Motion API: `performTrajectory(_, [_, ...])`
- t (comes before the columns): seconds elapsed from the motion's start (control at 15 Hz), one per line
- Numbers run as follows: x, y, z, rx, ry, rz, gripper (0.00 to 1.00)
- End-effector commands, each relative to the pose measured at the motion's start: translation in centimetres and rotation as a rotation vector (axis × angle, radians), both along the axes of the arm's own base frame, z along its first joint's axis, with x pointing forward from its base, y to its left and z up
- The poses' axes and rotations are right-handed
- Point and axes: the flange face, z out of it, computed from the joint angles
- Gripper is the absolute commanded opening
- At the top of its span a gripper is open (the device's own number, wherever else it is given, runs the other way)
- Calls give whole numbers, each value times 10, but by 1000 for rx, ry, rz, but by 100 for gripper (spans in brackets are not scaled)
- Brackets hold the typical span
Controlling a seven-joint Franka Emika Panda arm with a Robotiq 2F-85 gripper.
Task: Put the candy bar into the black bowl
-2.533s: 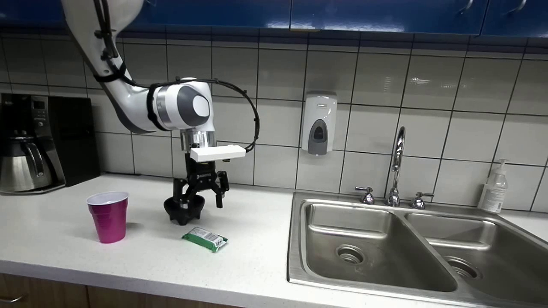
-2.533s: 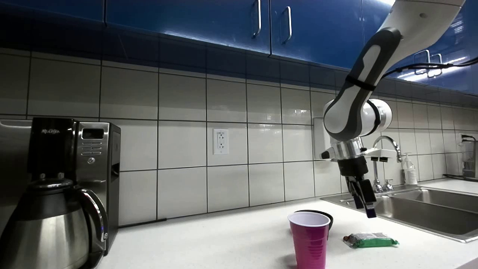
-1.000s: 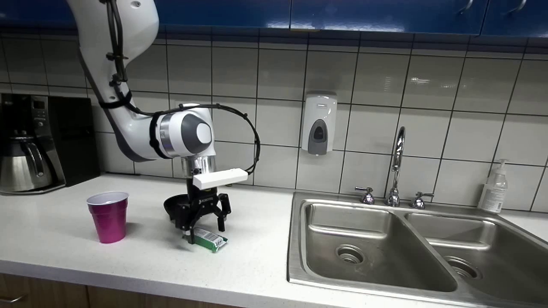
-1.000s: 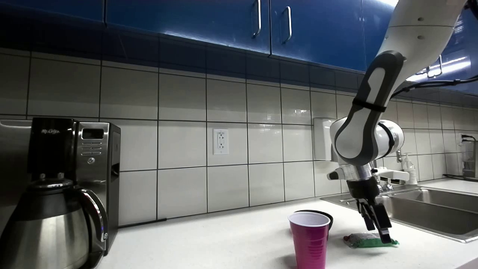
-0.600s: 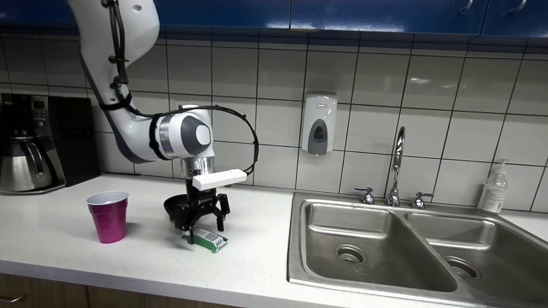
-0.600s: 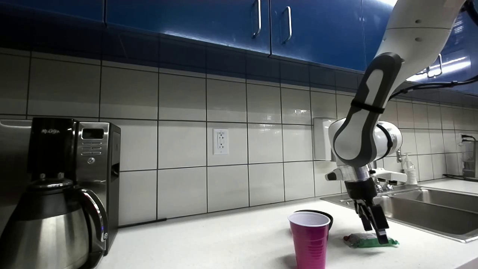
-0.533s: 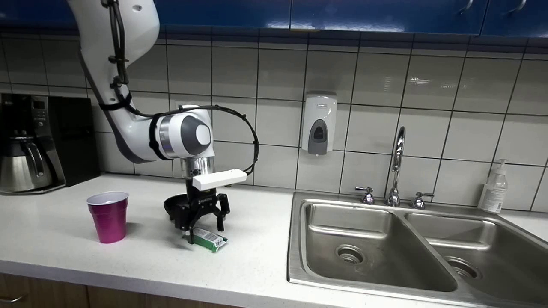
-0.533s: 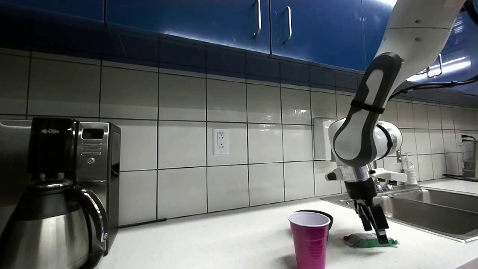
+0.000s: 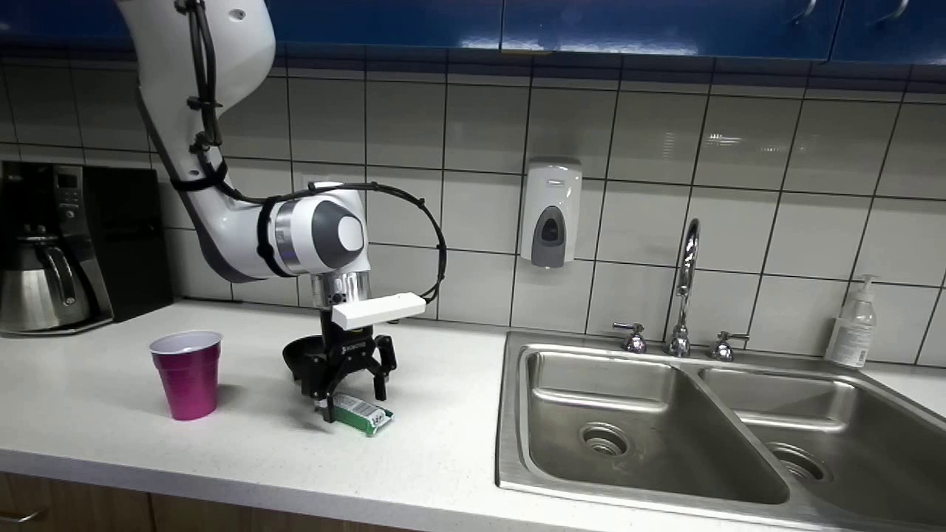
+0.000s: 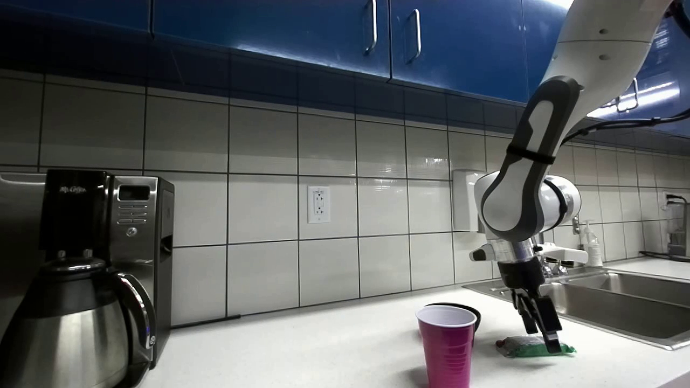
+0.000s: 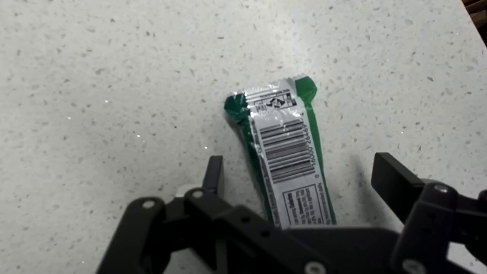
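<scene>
Now lower, the gripper (image 11: pixel 298 168) straddles the candy bar (image 11: pixel 285 152).

I count one candy bar (image 11: pixel 287 152), one black bowl (image 9: pixel 299 355), one magenta cup (image 9: pixel 188 377), one coffee maker (image 9: pixel 122 244), one pump bottle (image 9: pixel 853 329), one wall dispenser (image 9: pixel 551 213), one sink (image 9: pixel 510 436) with two basins (image 9: pixel 665 451), one faucet (image 9: pixel 687 277), two tap handles (image 9: pixel 634 338), and one robot arm (image 9: pixel 244 236) with one gripper (image 11: pixel 295 173).

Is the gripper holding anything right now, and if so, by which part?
Nothing is held: in the wrist view the gripper stands open astride the candy bar, with counter showing between it and both fingers.
</scene>
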Motion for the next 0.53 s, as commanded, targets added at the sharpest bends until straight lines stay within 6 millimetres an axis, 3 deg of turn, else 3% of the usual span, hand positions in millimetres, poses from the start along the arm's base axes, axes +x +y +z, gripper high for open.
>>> performTrajectory(0.0, [0, 0, 0, 0, 1, 0, 100])
performTrajectory(0.47, [1, 1, 0, 4, -5, 6, 100])
